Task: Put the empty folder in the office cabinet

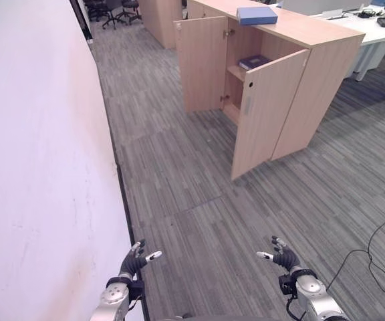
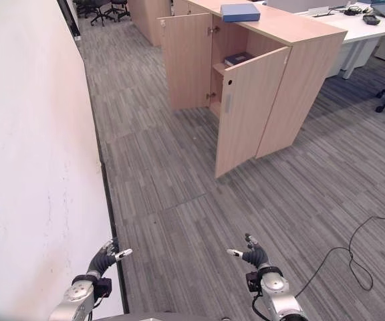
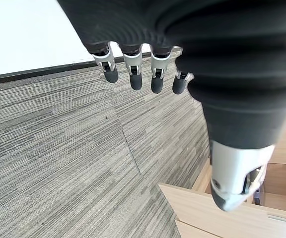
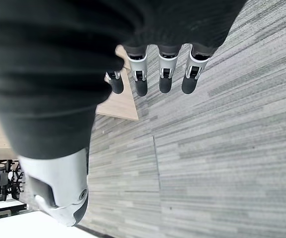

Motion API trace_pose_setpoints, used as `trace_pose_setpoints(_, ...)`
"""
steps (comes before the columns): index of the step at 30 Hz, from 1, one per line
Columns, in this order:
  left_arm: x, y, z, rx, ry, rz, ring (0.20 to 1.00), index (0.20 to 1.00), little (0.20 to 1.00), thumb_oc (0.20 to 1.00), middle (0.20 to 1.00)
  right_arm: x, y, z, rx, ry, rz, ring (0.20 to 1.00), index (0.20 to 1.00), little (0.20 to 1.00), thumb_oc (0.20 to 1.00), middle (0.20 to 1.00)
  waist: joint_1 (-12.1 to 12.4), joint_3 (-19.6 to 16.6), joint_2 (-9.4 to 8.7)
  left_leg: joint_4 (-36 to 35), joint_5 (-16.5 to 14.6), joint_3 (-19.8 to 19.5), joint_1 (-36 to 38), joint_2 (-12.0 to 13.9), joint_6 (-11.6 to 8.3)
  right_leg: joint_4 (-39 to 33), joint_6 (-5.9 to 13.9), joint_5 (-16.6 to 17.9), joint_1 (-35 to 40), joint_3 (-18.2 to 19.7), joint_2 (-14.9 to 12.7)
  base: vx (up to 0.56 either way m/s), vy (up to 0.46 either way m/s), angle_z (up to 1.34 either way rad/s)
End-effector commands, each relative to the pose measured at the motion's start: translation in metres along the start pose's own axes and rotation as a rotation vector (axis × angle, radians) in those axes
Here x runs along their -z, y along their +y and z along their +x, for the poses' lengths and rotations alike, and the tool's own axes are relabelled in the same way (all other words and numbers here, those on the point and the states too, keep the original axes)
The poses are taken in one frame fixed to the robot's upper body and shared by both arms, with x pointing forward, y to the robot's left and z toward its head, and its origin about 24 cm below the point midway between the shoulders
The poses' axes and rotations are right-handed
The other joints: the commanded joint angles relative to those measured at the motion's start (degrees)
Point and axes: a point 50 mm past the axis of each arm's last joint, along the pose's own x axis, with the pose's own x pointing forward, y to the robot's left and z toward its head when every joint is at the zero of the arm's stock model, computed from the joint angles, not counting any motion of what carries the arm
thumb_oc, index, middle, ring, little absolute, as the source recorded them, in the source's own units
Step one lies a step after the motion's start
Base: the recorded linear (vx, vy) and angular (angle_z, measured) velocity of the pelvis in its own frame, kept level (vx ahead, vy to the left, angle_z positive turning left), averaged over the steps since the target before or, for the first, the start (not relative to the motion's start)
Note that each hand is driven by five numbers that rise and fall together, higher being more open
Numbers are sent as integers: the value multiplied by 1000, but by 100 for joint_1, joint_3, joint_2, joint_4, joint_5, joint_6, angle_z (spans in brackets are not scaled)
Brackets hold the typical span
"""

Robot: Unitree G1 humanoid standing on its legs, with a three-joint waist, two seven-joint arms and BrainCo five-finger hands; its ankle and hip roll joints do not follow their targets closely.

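Observation:
A blue folder [image 1: 257,15] lies flat on top of the light wooden office cabinet [image 1: 319,73], far ahead to the right. Both cabinet doors [image 1: 266,110] stand open, and another blue folder [image 1: 253,62] lies on the shelf inside. My left hand [image 1: 134,263] hangs low at the near left by the wall, fingers relaxed and holding nothing. My right hand [image 1: 284,257] hangs at the near right over the carpet, also open and empty. Both hands are far from the cabinet.
A white wall [image 1: 39,154] runs along the left side. Grey striped carpet [image 1: 192,194] lies between me and the cabinet. A white desk [image 1: 379,27] with devices stands behind the cabinet, and office chairs [image 1: 112,10] stand at the far end.

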Motion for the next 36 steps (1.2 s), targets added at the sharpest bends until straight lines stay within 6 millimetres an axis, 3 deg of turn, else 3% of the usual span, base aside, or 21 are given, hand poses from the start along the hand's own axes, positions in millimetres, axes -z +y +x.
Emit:
trace_pose_setpoints(1,-23,11,8,-41,-96,-3,1000,1000,1000,1000,1000,-16,5,7,-17,-53,-15,1000,1000,1000,1000,1000,119,95,-250,-5,-143,-131,35,532,-625,32,648,99,31,-36,-669,0,0,0)
trace_pose_setpoints(23,-21,11,9,-60,-86,-27,1000,1000,1000,1000,1000,-11,4,8,-4,-28,-9,1000,1000,1000,1000,1000,120,105,-208,-5,-87,-233,-48,572,-668,32,614,27,-13,-31,-604,0,-3,1)
trace_pose_setpoints(36,-16,15,8,-88,-68,-68,1000,1000,1000,1000,1000,-15,2,9,-3,-40,6,1000,1000,1000,1000,1000,198,197,-172,123,-54,-447,-126,706,-698,89,434,-163,-31,55,-395,30,-51,5)
